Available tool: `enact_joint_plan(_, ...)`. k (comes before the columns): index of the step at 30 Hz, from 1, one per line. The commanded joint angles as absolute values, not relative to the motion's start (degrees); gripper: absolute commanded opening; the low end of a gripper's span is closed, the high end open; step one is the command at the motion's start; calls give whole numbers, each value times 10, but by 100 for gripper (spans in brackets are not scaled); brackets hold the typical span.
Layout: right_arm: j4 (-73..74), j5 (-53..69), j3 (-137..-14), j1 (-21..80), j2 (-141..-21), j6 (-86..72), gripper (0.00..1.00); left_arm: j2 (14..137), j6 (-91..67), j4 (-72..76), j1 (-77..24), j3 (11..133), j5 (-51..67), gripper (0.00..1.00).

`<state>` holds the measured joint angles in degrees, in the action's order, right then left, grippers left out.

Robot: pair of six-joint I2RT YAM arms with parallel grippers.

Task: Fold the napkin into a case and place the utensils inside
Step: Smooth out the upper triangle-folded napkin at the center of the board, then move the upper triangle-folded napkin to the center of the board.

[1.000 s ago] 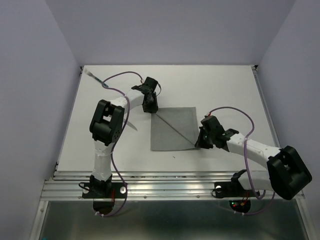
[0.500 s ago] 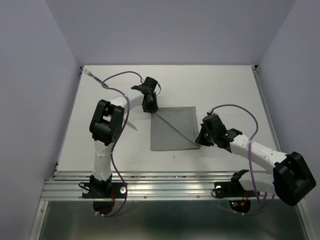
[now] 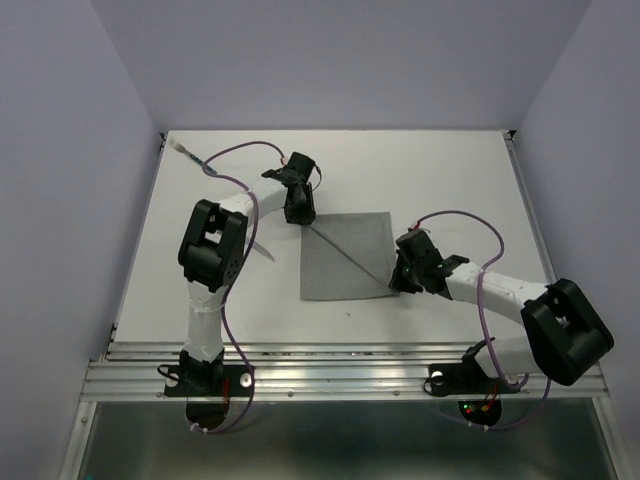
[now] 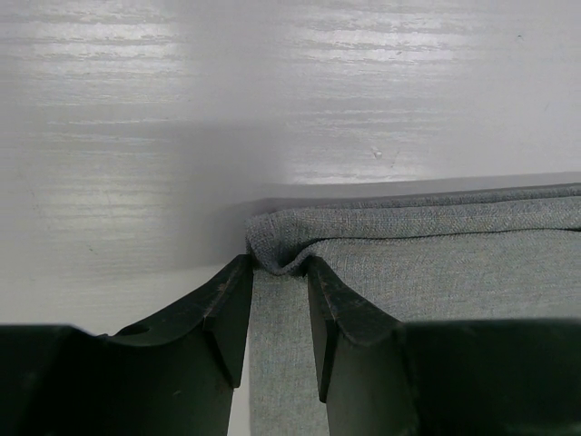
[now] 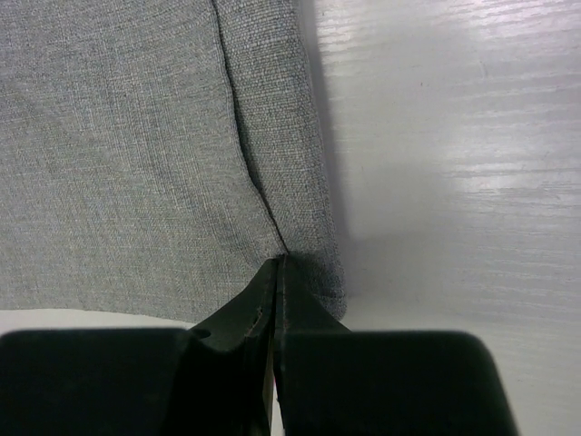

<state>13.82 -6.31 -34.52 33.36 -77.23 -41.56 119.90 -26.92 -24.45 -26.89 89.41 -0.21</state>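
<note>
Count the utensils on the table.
2. One utensil lies at the table's far-left corner; another's pale tip pokes out beside the left arm, its handle apparently hidden underneath.

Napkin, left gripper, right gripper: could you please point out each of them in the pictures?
napkin (image 3: 330, 270): top view, on the flat grey cloth left of its diagonal crease.
left gripper (image 4: 277, 272): left wrist view, midway between its fingertips.
right gripper (image 5: 276, 265): right wrist view, where its shut fingertips meet.

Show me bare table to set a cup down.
Free: the far strip between the napkin and back wall, out to the table's far-right corner; also the near strip between napkin and rail. Crowded: beside the left gripper and its cable, and around the right gripper.
</note>
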Motion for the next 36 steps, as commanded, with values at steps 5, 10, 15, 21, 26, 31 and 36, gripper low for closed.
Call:
enact_joint_plan(5,186,-182,-376,338,-693,-390,2,1093,-258,-282,-270,943,-47,43)
enact_joint_plan(10,192,-196,-379,320,-735,-384,1,1053,-255,-302,-271,947,-67,45)
enact_joint_plan(15,189,-220,-374,320,-791,-383,1,1021,-247,-300,-277,924,-64,48)
enact_joint_plan(21,156,-170,-364,352,-809,-383,1,1009,-250,-299,-295,908,-73,53)
enact_joint_plan(26,145,-156,-387,450,-837,-436,1,1005,-254,-299,-316,897,-83,57)
enact_joint_plan(31,138,-150,-414,496,-854,-476,1,1001,-257,-301,-322,882,-93,59)
enact_joint_plan(36,165,-209,-400,490,-796,-483,1,983,-257,-301,-328,855,-108,61)
